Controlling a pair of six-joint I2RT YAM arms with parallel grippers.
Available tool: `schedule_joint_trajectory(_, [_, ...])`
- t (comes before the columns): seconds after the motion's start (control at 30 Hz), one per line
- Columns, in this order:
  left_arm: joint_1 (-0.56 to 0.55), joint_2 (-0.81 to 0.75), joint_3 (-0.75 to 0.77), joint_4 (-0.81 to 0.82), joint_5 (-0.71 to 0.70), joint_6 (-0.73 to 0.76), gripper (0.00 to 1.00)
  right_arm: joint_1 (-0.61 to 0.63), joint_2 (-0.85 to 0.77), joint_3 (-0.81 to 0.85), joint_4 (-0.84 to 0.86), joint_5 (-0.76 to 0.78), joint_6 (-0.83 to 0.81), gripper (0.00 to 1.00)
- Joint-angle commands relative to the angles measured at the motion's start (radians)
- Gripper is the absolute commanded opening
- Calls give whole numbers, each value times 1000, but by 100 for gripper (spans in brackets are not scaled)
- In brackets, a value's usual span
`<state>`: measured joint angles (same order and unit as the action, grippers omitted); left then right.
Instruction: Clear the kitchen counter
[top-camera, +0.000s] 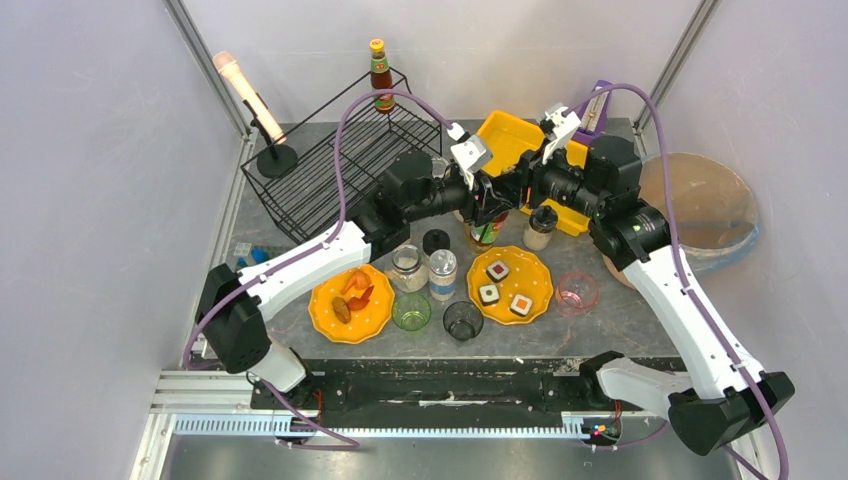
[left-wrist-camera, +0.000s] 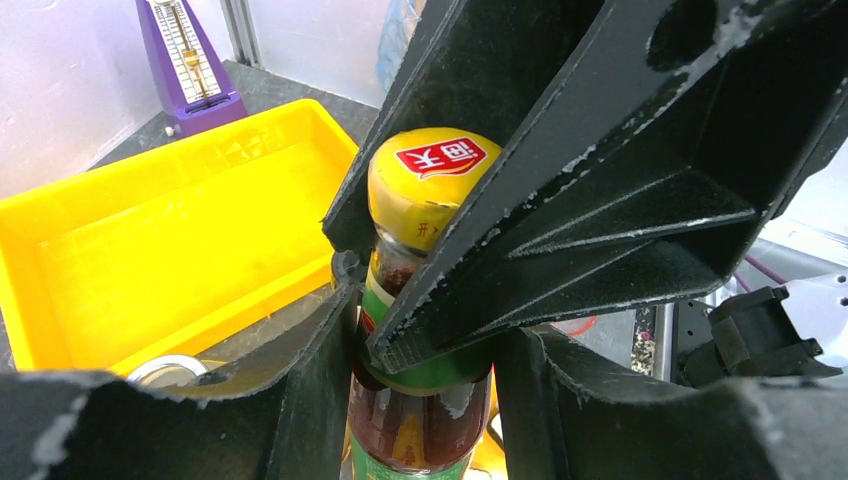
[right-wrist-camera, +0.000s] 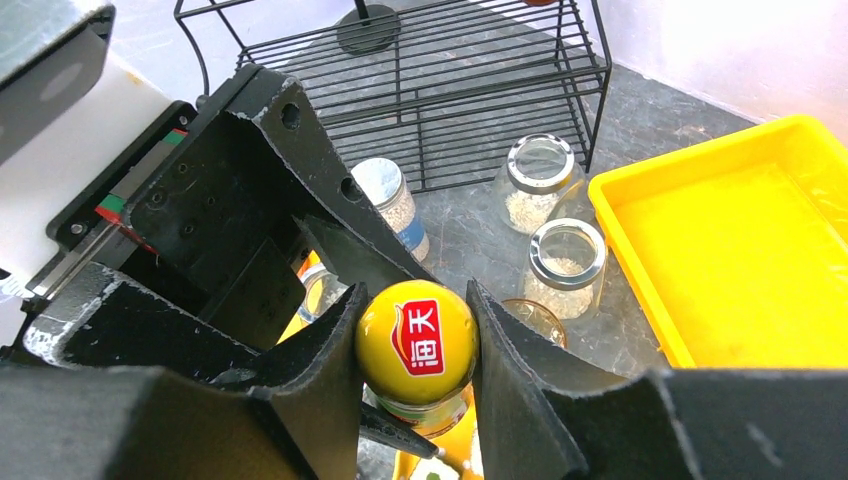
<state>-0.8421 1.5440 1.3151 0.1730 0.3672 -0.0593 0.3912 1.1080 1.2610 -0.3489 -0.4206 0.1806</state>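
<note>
A sauce bottle (top-camera: 487, 233) with dark contents, a green label and a yellow cap (left-wrist-camera: 432, 175) is held upright above the dark-grey kitchen counter (top-camera: 620, 322), between the yellow tray and the plates. My right gripper (right-wrist-camera: 416, 320) is shut on the cap (right-wrist-camera: 417, 342) from the right side. My left gripper (left-wrist-camera: 420, 400) comes in from the left, lower down. Its fingers (left-wrist-camera: 300, 400) lie against both sides of the bottle's neck. Both grippers meet over the bottle (top-camera: 497, 205) in the top view.
A yellow tray (top-camera: 510, 140) lies behind the bottle, a black wire rack (top-camera: 340, 170) with another sauce bottle (top-camera: 380, 75) to the left. Two yellow plates (top-camera: 350, 305) (top-camera: 512, 285), several jars (top-camera: 442, 272) and glasses (top-camera: 462, 320) crowd the front. A microphone stand (top-camera: 270, 150) and purple metronome (top-camera: 597, 105) stand behind.
</note>
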Motion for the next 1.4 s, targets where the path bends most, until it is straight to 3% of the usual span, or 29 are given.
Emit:
schedule_joint_trajectory(0.0, [0,-19,-14,17,-44,44,3,15,-26,20,146,-13,28,11])
schedule_joint_trajectory(0.1, [0,-32,-22,19,-58,45,2,15,-34,10,148,19,32,42])
schedule_joint_trajectory(0.2, [0,-50,-39,33,-78,42,2,15,-49,5,147,74,33,81])
schedule_joint_trajectory(0.27, [3,-64,-51,44,-111,43,2,16,-64,1,147,137,32,97])
schedule_joint_trajectory(0.53, [77,-122,-20,41,-215,58,2,15,-162,-74,180,352,-7,98])
schedule_joint_trajectory(0.8, [226,-136,177,-82,-274,79,2,15,-268,-204,239,562,-54,98])
schedule_joint_trajectory(1.07, [431,-16,383,-132,-343,101,2,17,-298,-300,270,606,-88,98])
schedule_joint_trajectory(1.37, [588,215,674,-134,-362,103,2,15,-266,-334,297,547,-114,98])
